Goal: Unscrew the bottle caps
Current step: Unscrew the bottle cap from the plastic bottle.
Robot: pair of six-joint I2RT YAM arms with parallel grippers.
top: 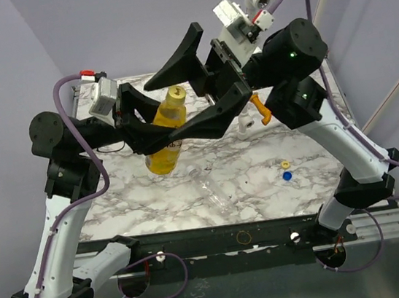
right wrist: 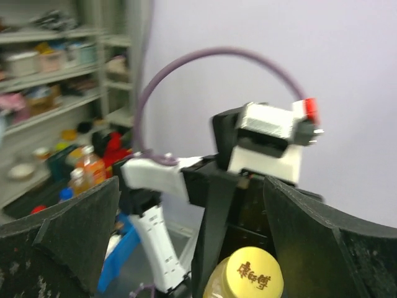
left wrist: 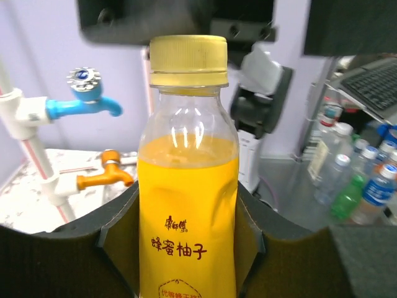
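A yellow-orange bottle [top: 165,157] [left wrist: 188,217] with a yellow label is held off the table, tilted, with my left gripper [top: 155,134] [left wrist: 188,248] shut on its body. Its yellow cap [top: 176,92] [left wrist: 188,59] [right wrist: 253,279] sits on the neck. My right gripper [top: 178,97] [right wrist: 191,208] stands open around the cap, its wide black fingers [right wrist: 68,242] apart from it on both sides. A loose yellow cap [top: 284,163] and a loose blue cap [top: 287,176] lie on the marble table [top: 307,186] at the right. A clear bottle [top: 213,193] lies on its side near the front.
An orange tap [top: 259,108] [left wrist: 105,177] and a blue tap [left wrist: 93,105] on white pipes stand at the back of the table. Purple walls close in behind and on the left. The black rail [top: 255,233] runs along the near edge.
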